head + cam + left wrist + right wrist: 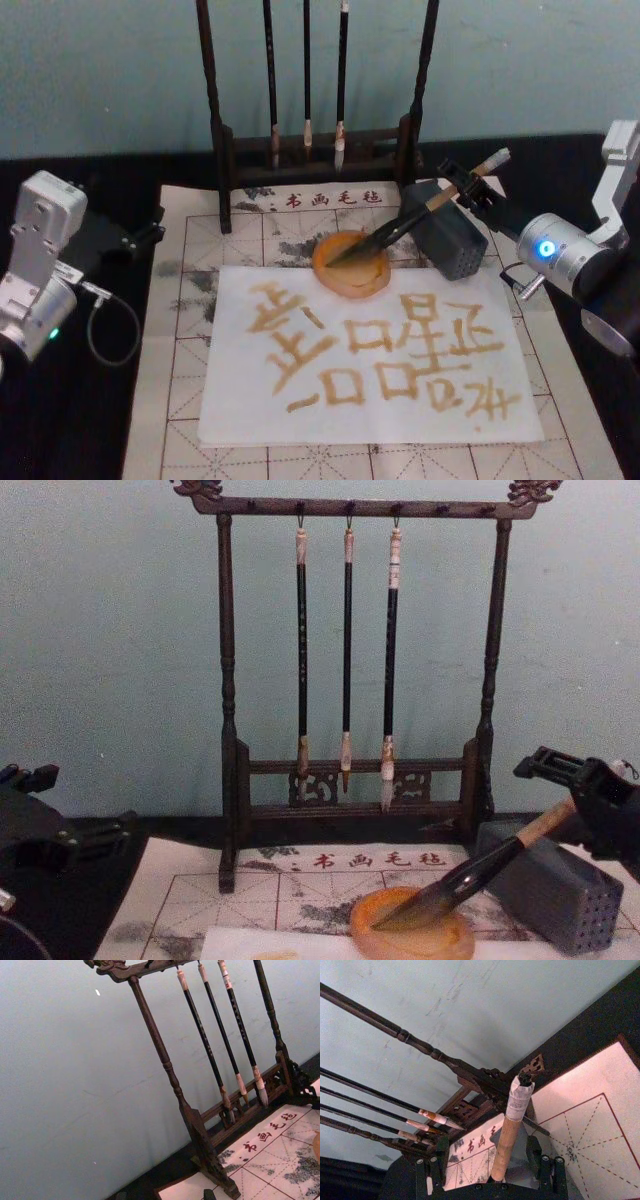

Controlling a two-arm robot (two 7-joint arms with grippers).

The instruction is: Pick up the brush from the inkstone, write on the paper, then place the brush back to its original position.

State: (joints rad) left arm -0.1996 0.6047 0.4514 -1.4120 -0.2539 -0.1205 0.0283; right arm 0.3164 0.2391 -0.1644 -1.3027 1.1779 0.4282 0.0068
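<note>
Tan brush (400, 228) in inkstone (350, 278), right gripper's (465, 188) fingers (536, 1157) astride, left gripper (145, 235) idle

right fingers (534, 1155) apart, left arm (40, 270) aside

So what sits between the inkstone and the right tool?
The grey block, seen in the head and chest views. The brush passes over its top, tip in the inkstone, handle reaching up to the right tool.

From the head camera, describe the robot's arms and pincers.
The left arm is boxy silver-grey with a green light and looped grey cable; the left pincer is black. The right arm is a silver cylinder with a blue light; the right pincer is black.
</note>
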